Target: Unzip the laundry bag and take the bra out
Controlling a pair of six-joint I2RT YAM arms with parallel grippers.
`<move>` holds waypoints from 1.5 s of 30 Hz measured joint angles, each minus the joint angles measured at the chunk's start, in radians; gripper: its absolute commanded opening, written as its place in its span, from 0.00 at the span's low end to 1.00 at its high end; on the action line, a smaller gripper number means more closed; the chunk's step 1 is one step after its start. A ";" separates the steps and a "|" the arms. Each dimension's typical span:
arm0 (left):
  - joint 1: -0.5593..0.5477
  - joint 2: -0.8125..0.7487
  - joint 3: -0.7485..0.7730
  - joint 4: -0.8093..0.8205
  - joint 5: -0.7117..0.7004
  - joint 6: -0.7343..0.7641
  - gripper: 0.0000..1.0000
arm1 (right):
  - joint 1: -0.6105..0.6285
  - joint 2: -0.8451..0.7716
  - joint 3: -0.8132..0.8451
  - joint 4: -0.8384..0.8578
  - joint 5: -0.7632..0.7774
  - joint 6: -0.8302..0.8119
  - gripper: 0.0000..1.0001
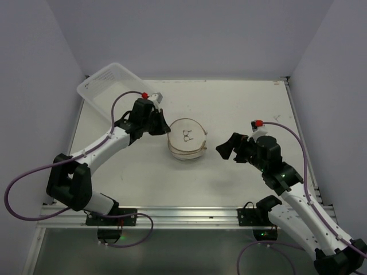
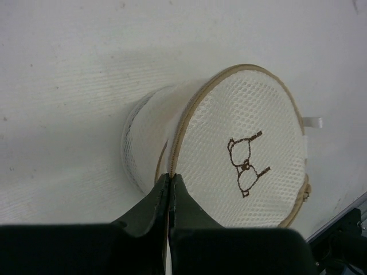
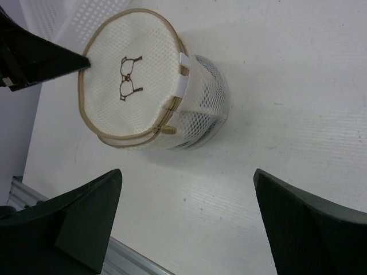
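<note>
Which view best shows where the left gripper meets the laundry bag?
Left wrist: the left gripper, shut, pinches the tan rim of the laundry bag. Right wrist shows its tip at the rim; top external shows it small, contact unclear.

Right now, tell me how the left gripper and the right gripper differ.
The left gripper is shut, while the right gripper stands wide open and empty. The left gripper's tips meet the tan rim of the laundry bag; the right gripper is apart from the bag, on its opposite side. Whether the left one pinches anything is unclear. Both are dark two-finger grippers pointing at the bag.
</note>
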 measured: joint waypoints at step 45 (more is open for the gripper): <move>-0.489 0.167 0.401 -0.152 -0.299 0.025 0.87 | 0.000 -0.375 -0.015 -0.173 0.412 0.117 0.99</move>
